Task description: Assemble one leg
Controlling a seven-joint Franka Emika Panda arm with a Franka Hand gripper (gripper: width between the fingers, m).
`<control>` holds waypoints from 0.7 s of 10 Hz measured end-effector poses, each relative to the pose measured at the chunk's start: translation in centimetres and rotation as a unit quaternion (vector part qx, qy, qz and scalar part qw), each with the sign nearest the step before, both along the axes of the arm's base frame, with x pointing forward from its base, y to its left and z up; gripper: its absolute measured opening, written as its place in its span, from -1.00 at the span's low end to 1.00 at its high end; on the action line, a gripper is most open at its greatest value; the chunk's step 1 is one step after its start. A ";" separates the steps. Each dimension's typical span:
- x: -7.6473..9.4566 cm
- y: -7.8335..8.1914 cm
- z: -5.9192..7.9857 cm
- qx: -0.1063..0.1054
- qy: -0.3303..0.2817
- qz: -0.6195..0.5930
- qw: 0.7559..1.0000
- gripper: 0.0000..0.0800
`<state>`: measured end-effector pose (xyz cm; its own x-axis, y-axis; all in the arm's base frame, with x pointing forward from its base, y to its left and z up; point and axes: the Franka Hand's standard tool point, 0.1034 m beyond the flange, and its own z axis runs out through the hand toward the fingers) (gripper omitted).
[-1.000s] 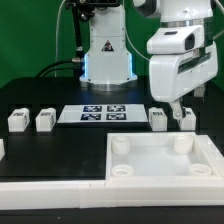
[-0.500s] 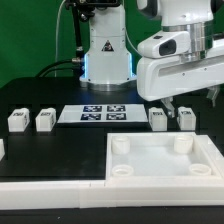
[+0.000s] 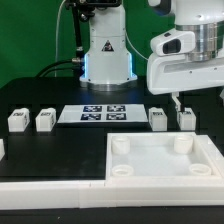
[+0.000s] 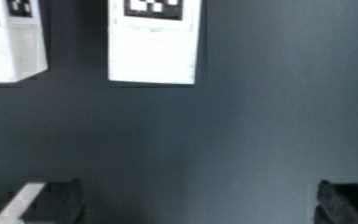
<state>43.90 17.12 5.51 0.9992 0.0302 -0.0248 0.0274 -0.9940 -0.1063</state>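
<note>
Four small white legs with tags stand in a row on the black table: two on the exterior view's left point(image 3: 17, 121) point(image 3: 45, 120) and two on its right point(image 3: 157, 120) point(image 3: 186, 119). My gripper point(image 3: 196, 100) hangs open and empty over bare table near the two right legs, touching neither. In the wrist view, two legs point(image 4: 155, 40) point(image 4: 7, 42) lie ahead of the gripper point(image 4: 201, 205), whose dark fingertips point(image 4: 51, 203) stand wide apart over bare table.
The big white tray with round corner sockets point(image 3: 160, 178) lies at the front right. The marker board point(image 3: 103, 113) lies mid-table in front of the robot base point(image 3: 105, 55). A small white piece point(image 3: 2, 150) shows at the left edge.
The gripper has turned about its vertical axis and shifted slightly to the exterior view's right, staying near the two right legs. The legs and tray have not moved.
</note>
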 end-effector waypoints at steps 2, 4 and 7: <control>-1.5 -0.8 -0.4 -0.016 0.086 0.000 0.996 0.62; -1.7 -1.1 -0.8 -0.024 0.161 0.001 0.987 0.62; -2.4 -0.8 -0.8 -0.036 0.310 0.011 0.950 0.62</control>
<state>41.46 16.29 4.75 0.7912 0.0257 -0.6110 0.0019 -0.9992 -0.0396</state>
